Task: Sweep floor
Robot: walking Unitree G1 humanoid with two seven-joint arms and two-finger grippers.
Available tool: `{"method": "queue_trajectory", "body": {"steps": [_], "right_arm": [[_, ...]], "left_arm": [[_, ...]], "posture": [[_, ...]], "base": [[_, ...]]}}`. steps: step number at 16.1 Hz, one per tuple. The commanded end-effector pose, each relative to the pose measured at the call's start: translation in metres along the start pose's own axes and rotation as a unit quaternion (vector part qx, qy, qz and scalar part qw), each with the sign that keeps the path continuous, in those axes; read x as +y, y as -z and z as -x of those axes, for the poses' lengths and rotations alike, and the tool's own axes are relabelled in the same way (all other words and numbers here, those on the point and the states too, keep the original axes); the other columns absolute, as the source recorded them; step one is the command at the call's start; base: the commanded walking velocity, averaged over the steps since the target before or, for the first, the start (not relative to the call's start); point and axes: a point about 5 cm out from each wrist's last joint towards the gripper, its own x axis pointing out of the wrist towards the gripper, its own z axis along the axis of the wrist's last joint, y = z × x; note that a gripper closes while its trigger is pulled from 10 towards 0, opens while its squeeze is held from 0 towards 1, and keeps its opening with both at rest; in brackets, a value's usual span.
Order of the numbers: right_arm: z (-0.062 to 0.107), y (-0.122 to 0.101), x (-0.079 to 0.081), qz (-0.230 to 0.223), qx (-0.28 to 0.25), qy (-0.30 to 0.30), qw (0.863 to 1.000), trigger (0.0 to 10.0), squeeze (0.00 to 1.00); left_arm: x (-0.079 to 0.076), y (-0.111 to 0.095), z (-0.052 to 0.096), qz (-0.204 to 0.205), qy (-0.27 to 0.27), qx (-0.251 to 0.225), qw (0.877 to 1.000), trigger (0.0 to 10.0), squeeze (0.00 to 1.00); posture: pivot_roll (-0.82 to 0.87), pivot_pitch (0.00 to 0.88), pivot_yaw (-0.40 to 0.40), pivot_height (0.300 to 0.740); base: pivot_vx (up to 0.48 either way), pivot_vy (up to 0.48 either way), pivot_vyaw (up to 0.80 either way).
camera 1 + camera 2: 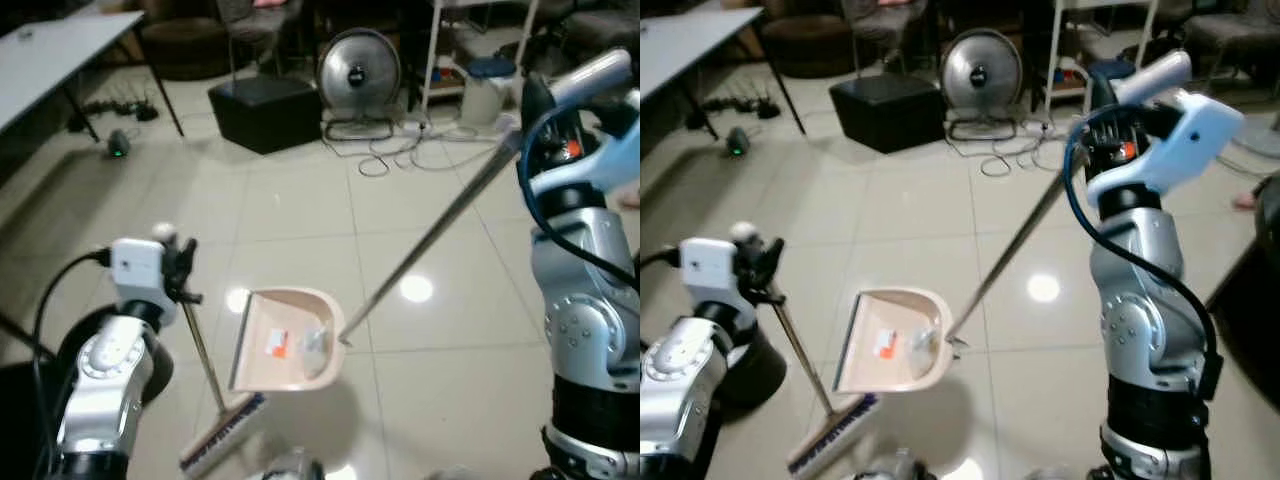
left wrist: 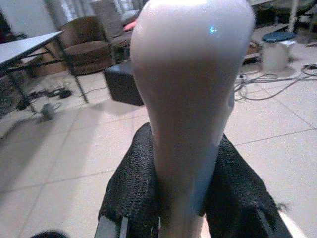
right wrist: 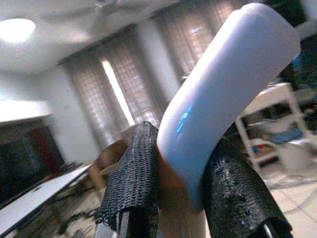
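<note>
Two tools: a broom and a dustpan are held over glossy pale floor tiles (image 1: 300, 215).
Left gripper (image 2: 185, 198): closed on the broom handle (image 2: 190, 99); a smooth, rounded pale grip end is clamped between two coarse black woven-textured fingers (image 2: 133, 193).
Broom: a thin metal shaft is seen slanting down from the lower left of the head views to a flat brush head (image 1: 222, 432) with dark blue-purple bristles, at the bottom edge, just below the dustpan.
Right gripper (image 3: 181, 198): closed on the dustpan handle (image 3: 223, 94), whose curved, glossy pale-blue end is pinched between two rough black fingers (image 3: 131, 188).
Dustpan (image 1: 290, 340): a beige plastic scoop with a rounded back is set at lower centre, on a long thin grey pole running to the upper right; small scraps, one orange, lie in it.
Surroundings: a round metal fan (image 1: 358, 68), a black box (image 1: 265, 110), loose cables (image 1: 385, 155) and a white table (image 1: 55, 55) are seen across the top.
</note>
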Motion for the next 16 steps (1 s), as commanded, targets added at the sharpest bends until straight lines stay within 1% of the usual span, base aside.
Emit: {"method": "queue_trajectory", "body": {"steps": [1, 8, 10, 11, 13, 16], "right_arm": [[-0.005, -0.011, 0.006, -0.008, -0.015, -0.016, 1.000, 10.0, 0.00], [-0.010, -0.021, -0.003, 0.000, -0.011, -0.005, 1.000, 10.0, 0.00], [-0.012, -0.022, -0.005, 0.008, -0.009, -0.004, 1.000, 10.0, 0.00], [-0.014, -0.023, -0.004, 0.019, -0.008, -0.005, 1.000, 10.0, 0.00], [-0.019, -0.023, -0.002, 0.031, -0.006, -0.008, 0.999, 10.0, 0.00], [-0.024, -0.026, 0.000, 0.040, -0.006, -0.012, 0.999, 10.0, 0.00]], "left_arm": [[-0.003, -0.014, 0.001, -0.015, 0.005, -0.028, 0.999, 10.0, 0.00], [-0.011, -0.015, 0.007, -0.014, 0.007, -0.027, 1.000, 10.0, 0.00], [-0.014, -0.015, 0.008, -0.009, 0.007, -0.027, 1.000, 10.0, 0.00], [-0.016, -0.015, 0.009, -0.007, 0.008, -0.027, 1.000, 10.0, 0.00], [-0.020, -0.012, 0.008, -0.001, 0.010, -0.023, 1.000, 10.0, 0.00], [-0.021, -0.011, 0.008, 0.003, 0.007, -0.019, 1.000, 10.0, 0.00]], "posture": [[0.02, 0.000, 0.159, 0.740], [0.02, 0.000, 0.154, 0.740], [0.02, 0.000, 0.152, 0.740], [0.02, 0.000, 0.149, 0.740], [0.02, 0.000, 0.142, 0.740], [0.02, 0.000, 0.136, 0.740]], "base": [[0.000, 0.000, 0.80], [0.000, 0.000, 0.80], [0.317, 0.000, 0.80], [0.352, 0.000, 0.42], [0.399, 0.000, 0.00], [0.406, 0.000, 0.00]]}}
